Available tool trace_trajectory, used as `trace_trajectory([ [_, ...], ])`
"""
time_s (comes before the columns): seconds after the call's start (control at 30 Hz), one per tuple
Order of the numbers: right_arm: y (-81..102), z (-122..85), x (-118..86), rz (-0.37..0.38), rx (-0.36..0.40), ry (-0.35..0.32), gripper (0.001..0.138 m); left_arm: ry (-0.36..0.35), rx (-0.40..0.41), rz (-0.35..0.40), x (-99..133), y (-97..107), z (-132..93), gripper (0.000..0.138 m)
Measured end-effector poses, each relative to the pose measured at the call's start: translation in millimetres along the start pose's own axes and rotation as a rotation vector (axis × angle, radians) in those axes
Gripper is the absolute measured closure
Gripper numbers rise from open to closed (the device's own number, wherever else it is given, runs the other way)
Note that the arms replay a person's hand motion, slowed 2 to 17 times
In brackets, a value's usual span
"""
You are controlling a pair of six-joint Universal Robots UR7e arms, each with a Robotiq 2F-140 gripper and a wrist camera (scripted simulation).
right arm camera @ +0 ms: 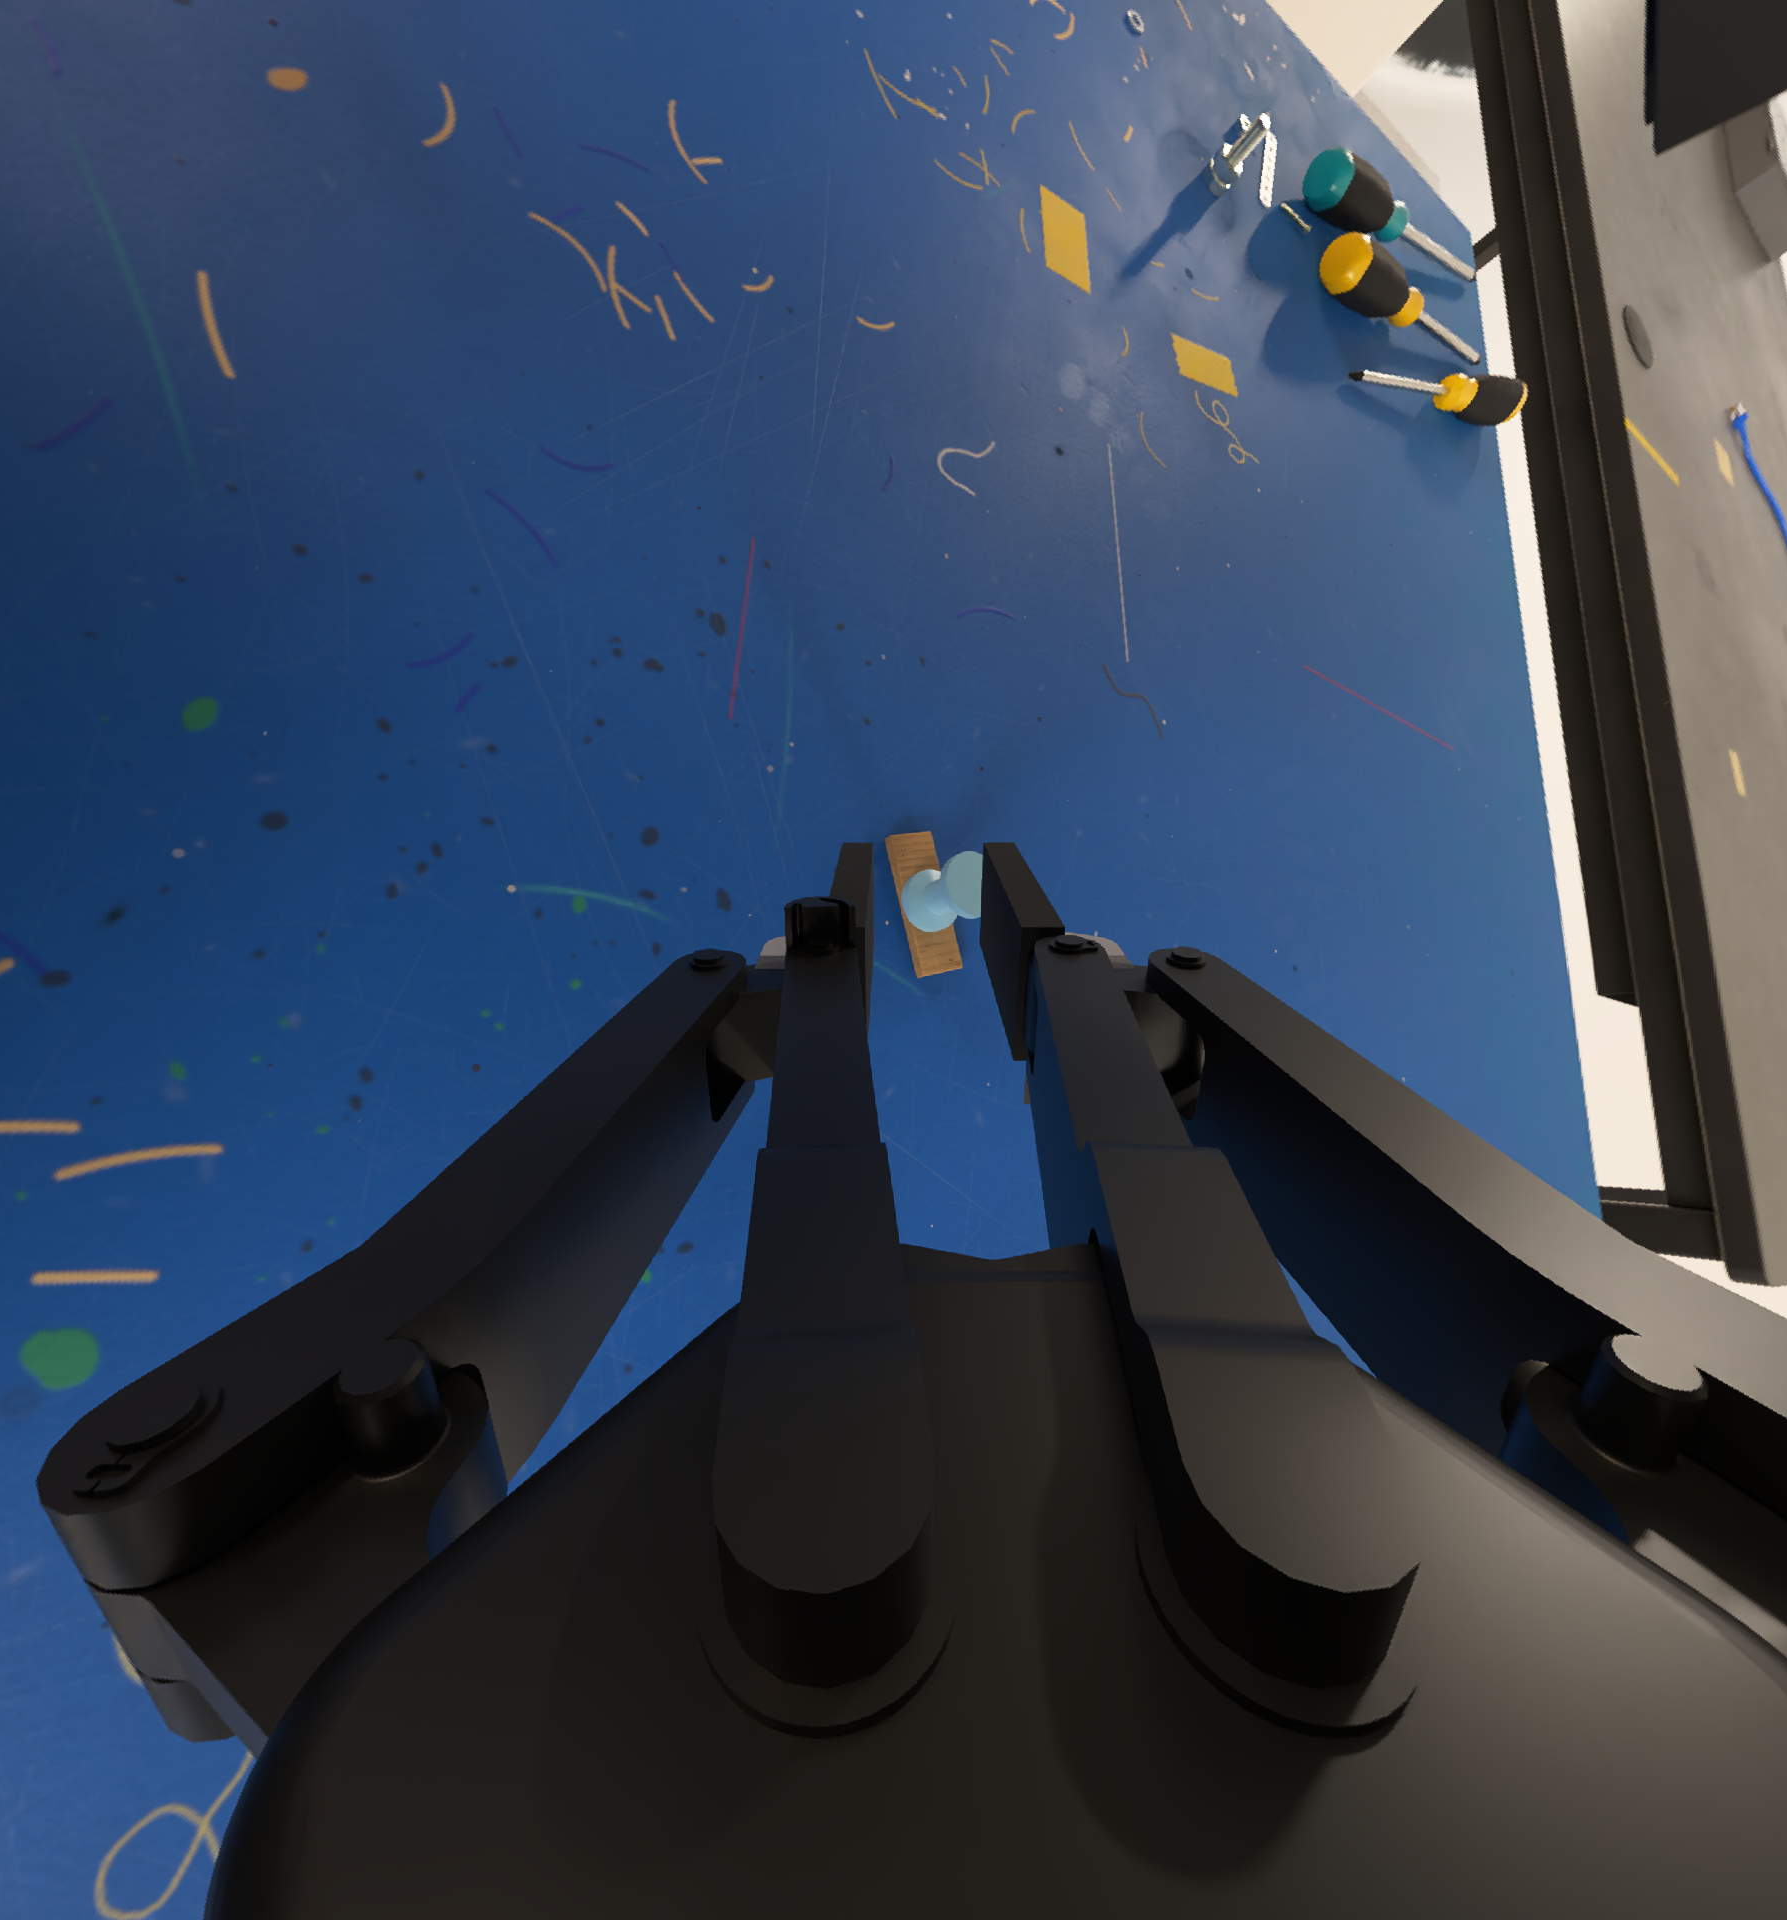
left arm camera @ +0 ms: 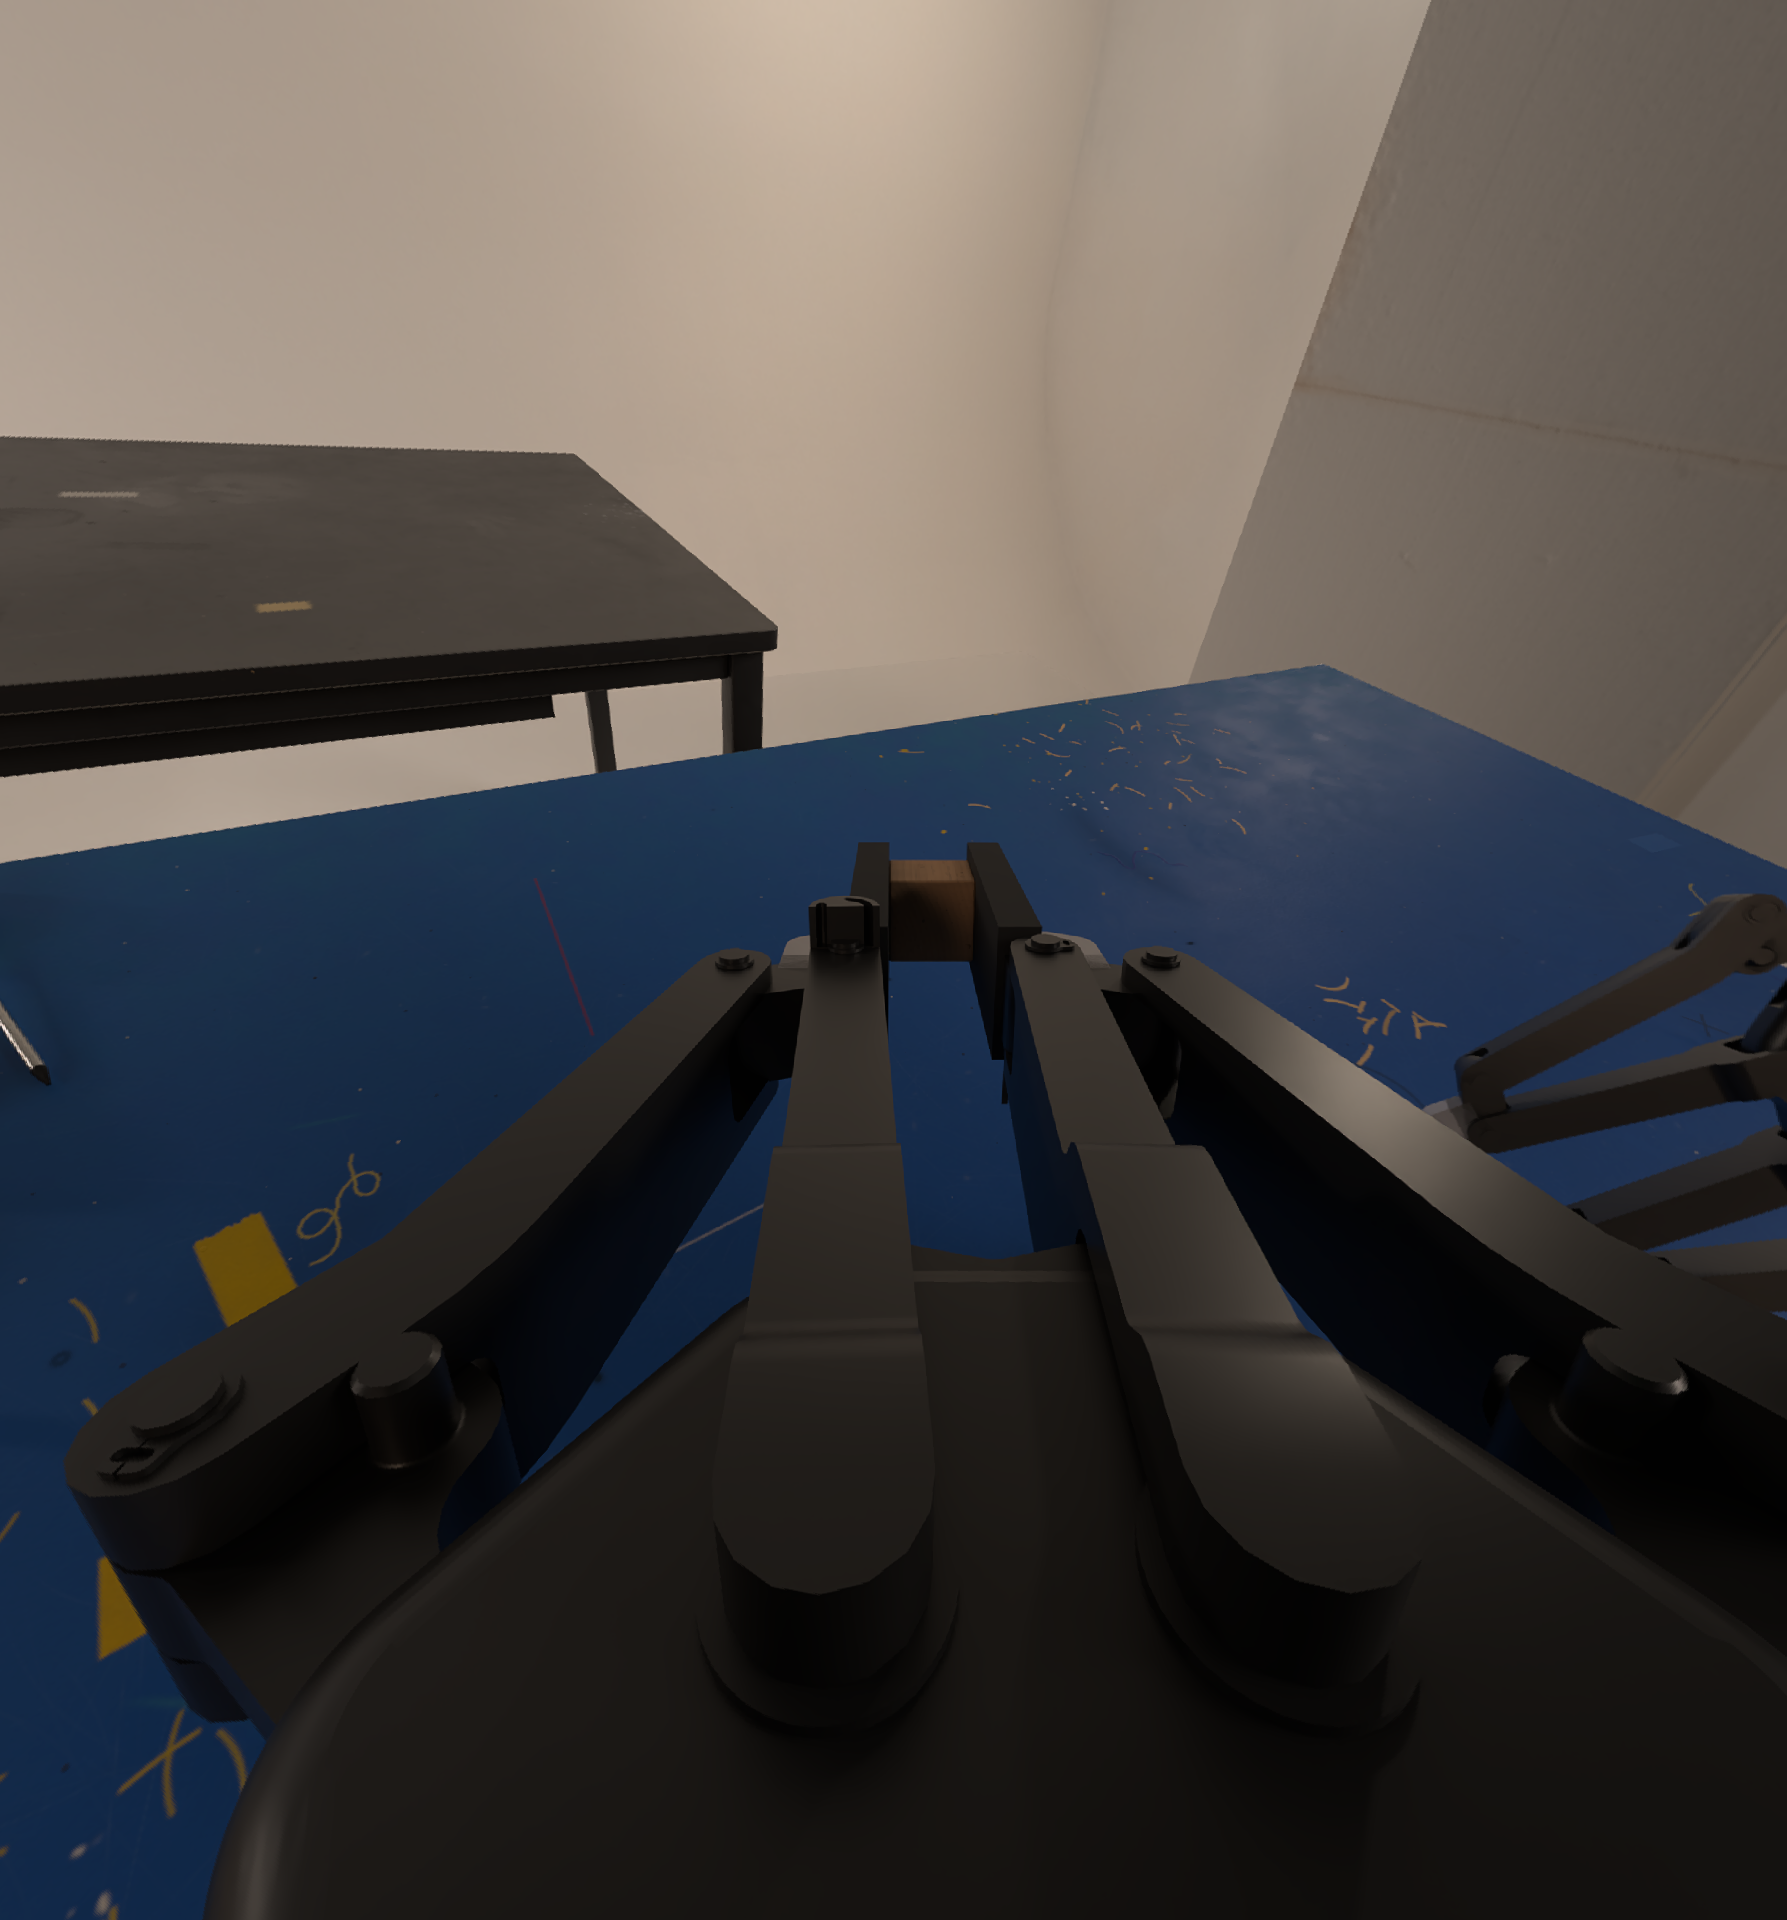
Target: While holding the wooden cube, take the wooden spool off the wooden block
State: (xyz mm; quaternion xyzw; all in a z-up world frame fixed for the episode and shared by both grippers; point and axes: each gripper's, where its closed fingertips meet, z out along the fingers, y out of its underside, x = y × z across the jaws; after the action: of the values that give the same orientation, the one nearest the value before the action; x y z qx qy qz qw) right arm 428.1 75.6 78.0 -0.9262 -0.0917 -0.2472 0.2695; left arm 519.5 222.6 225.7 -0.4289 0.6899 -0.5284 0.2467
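left gripper (left arm camera: 930,894) is pinching the wooden cube (left arm camera: 930,906) right at its fingertips, both pads flat against the cube's sides, and the cube hangs above the blue table (left arm camera: 453,987) rather than sitting on it. right gripper (right arm camera: 928,894) is spread a bit with the pale blue spool (right arm camera: 939,891) in the gap. one end of the spool looks like it's touching or nearly touching the right-hand finger, but there's a visible gap on the other side, so it's not clamped. the spool lies across the wooden block (right arm camera: 923,904), a thin tan slab sitting on the table straight under those fingers; can't really tell if the spool is resting on the block or lifted just off it.

going outward from the block: up and to the right near the table edge are two yellow-capped screwdrivers (right arm camera: 1377,278) and (right arm camera: 1460,393), a teal-capped one (right arm camera: 1362,197) just past them, and a small silver metal piece (right arm camera: 1244,154) beside that. beyond that edge is a black table (right arm camera: 1699,727) with a blue cable (right arm camera: 1774,504) lying on it.
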Motion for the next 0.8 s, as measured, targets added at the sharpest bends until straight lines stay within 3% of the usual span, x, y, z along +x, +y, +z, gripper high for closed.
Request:
trace_trajectory([
  [0.33,6.0,23.9,26.2,0.085,-0.06,-0.045,0.108,-0.001,0.002,-0.003,0.1,-0.1,-0.1,0.119],
  [0.67,18.0,52.0,21.1,0.056,-0.16,-0.158,0.102,0.0,0.001,-0.002,0.0,-0.1,-0.2,0.119],
  [0.8,21.0,56.9,22.9,0.038,-0.187,-0.173,0.101,0.001,0.0,-0.001,-0.3,0.0,-0.2,0.119],
])
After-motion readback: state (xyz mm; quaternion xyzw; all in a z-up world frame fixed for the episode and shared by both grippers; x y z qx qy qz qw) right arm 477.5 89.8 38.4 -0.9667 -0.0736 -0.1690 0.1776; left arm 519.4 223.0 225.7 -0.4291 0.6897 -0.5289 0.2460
